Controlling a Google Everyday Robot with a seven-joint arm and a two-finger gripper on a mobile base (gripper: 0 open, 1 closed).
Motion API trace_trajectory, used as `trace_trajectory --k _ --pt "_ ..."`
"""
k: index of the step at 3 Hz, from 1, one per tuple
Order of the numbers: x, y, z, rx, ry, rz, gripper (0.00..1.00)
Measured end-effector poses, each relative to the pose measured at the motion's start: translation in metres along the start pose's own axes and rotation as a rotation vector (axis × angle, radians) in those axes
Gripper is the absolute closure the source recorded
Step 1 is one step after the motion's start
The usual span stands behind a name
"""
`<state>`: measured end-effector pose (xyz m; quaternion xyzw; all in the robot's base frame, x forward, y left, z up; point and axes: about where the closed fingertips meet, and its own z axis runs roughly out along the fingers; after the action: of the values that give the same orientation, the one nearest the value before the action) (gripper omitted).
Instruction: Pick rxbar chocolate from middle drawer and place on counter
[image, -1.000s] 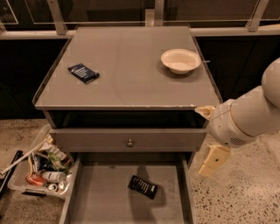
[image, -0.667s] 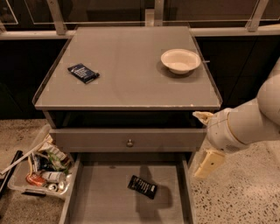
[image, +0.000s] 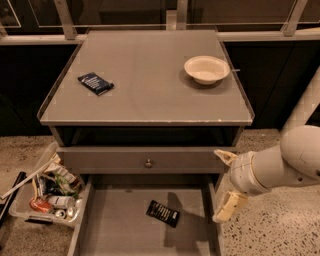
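Gripper: the gripper (image: 219, 186) hung at about 4 o'clock in the view, just past the right wall of the open drawer; its two pale fingers (image: 228, 207) stood wide apart, one above the other, with nothing between them; the white arm (image: 280, 165) reached in from 3 o'clock.
Rxbar chocolate: the rxbar chocolate (image: 163, 213) lay flat on the drawer floor, turned at a slant, near 6 o'clock; it was at about 9 o'clock from the lower finger, near it but apart from it.
Middle drawer: the middle drawer (image: 115, 222) was pulled out toward the bottom edge; its grey floor held only the bar.
Drawer front: a shut grey drawer front (image: 110, 161) with a small round knob (image: 148, 163) sat above it, under a dark gap.
Counter: the counter (image: 150, 95) filled the middle and top of the view; a dark blue packet (image: 95, 83) lay at its 9 o'clock side; a pale bowl (image: 206, 69) stood at its 2 o'clock side; the two were well apart.
Floor: a clear bin (image: 47, 192) of mixed clutter rested on the speckled floor (image: 270, 230) at 8 o'clock, just beside the drawer's left wall.
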<state>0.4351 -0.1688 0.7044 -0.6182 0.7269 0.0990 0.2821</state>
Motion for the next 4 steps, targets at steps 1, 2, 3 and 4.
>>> trace_trajectory --k 1,2,3,4 --pt "0.0 0.0 0.0 0.0 0.0 0.0 0.0" --pt "0.006 0.017 0.031 -0.049 -0.02 0.032 0.0" --pt "0.012 0.041 0.077 -0.106 -0.062 0.061 0.0" --pt "0.017 0.059 0.118 -0.13 -0.124 0.077 0.0"
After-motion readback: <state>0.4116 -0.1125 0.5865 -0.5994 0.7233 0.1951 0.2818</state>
